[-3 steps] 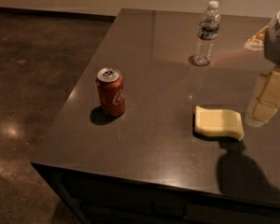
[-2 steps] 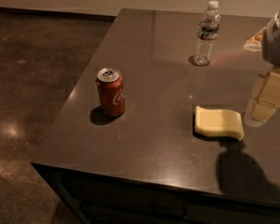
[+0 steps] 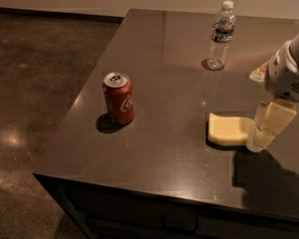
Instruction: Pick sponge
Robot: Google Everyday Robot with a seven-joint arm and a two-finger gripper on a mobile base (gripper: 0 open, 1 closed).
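My claw [image 3: 259, 139] hangs low at the right end of the sponge [image 3: 228, 129], right at its edge. It is open. The sponge lies flat on the worktop [image 3: 164, 153], towards its right side. To the left stands a red can [image 3: 118, 98] with white script I cannot read. Farther back stands a bottle [image 3: 221, 36] whose dark label is illegible.

Gripper [image 3: 259, 141] at right end of sponge [image 3: 228, 129], hiding that end. Arm [image 3: 290, 72] above sponge cut by frame edge. Gripper's other finger beyond sponge, half behind arm.
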